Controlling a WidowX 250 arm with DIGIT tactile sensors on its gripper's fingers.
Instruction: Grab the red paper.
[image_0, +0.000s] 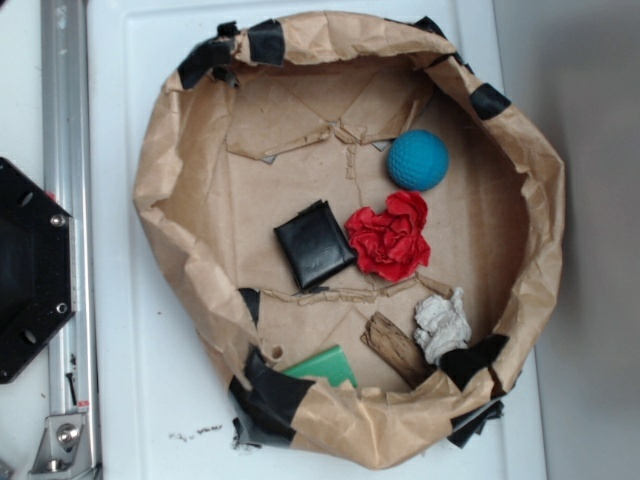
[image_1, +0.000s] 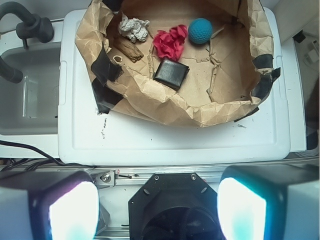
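The red paper is a bright red crumpled wad lying in the middle of a brown paper-lined basin, just below a teal ball and right of a black wallet. In the wrist view the red paper lies far ahead near the top. My gripper is open and empty, its two fingers wide apart at the bottom corners, high above the robot base and well back from the basin. The gripper does not show in the exterior view.
A white paper wad, a brown bark piece and a green block lie near the basin's lower rim. The basin sits on a white tray. The black robot base and a metal rail are left.
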